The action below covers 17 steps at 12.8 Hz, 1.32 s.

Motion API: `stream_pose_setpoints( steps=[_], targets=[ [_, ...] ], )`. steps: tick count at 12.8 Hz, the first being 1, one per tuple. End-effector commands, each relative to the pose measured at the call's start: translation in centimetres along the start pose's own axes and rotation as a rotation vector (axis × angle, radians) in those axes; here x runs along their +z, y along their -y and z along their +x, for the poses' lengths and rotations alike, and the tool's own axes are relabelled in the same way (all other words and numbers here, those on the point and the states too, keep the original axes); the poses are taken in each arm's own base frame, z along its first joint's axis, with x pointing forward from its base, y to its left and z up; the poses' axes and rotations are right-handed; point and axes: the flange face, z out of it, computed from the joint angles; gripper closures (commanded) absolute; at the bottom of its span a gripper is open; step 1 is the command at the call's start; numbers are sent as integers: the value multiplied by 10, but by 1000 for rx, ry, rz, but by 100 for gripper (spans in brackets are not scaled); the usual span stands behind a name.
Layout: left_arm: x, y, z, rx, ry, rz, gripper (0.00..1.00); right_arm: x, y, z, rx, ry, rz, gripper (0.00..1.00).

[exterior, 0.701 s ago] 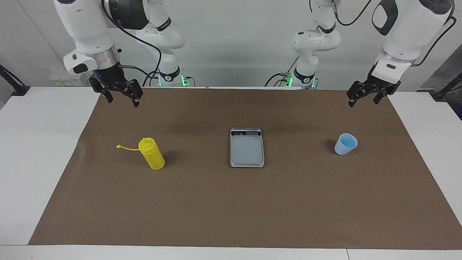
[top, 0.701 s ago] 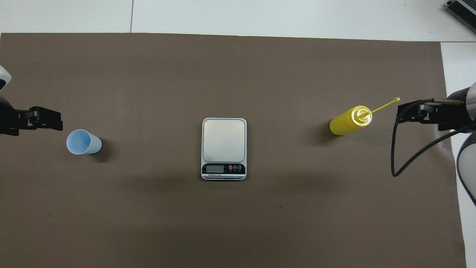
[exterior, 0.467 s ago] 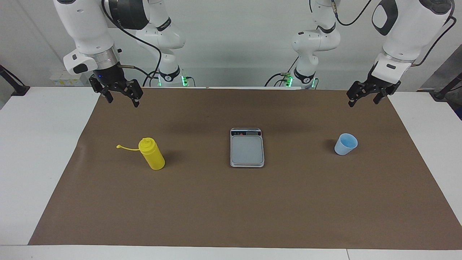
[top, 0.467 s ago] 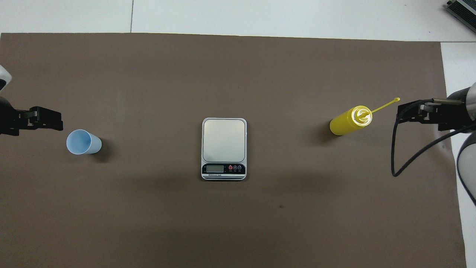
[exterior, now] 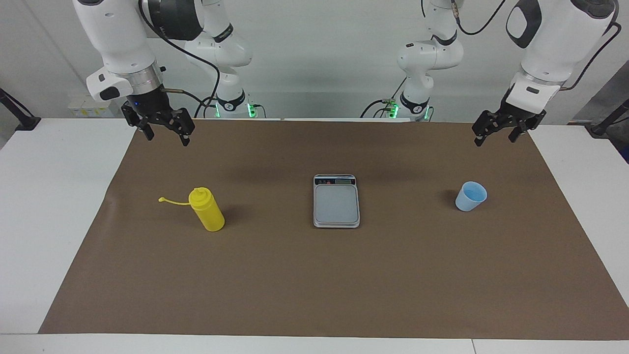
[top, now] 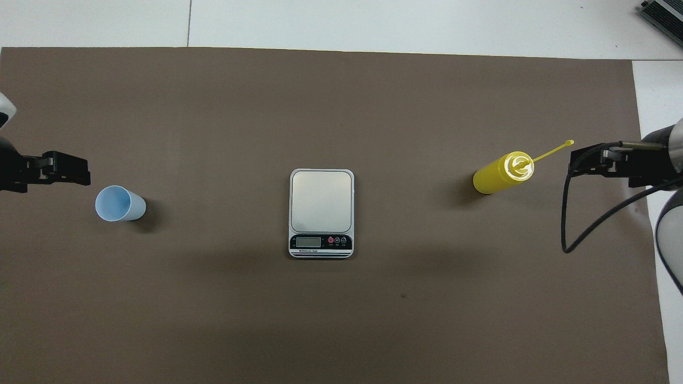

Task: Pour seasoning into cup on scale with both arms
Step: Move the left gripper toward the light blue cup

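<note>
The yellow seasoning bottle (exterior: 208, 213) (top: 501, 174) stands upright on the brown mat toward the right arm's end, its thin strap sticking out sideways. The silver-grey scale (exterior: 336, 201) (top: 321, 208) lies in the middle of the mat with nothing on it, its display edge toward the robots. The light blue cup (exterior: 471, 196) (top: 119, 203) stands upright toward the left arm's end. My right gripper (exterior: 167, 139) (top: 575, 160) hangs open and empty in the air over the mat's edge by the bottle. My left gripper (exterior: 494, 140) (top: 85, 170) hangs open and empty by the cup.
The brown mat (exterior: 314, 275) covers most of the white table (exterior: 49, 196). A black cable (top: 587, 224) loops down from the right arm's wrist. Both arm bases (exterior: 231, 103) stand at the table's robot-side edge.
</note>
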Motion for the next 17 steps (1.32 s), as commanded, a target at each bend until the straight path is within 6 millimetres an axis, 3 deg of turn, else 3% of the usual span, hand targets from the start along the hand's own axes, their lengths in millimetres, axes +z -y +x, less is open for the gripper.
stream_pose_setpoints(
  steps=[1,8,17],
  targets=[
    [2,7,-4,-5,-9,1,0,-1,-4,-6,9,-3,-5,0],
    [35,41,-18,14,-28,-22,0,-1,-4,-6,9,-3,-5,0],
    [130,73,-31,-48,-22,-18,0,-1,-5,-6,10,-3,-5,0]
  ],
)
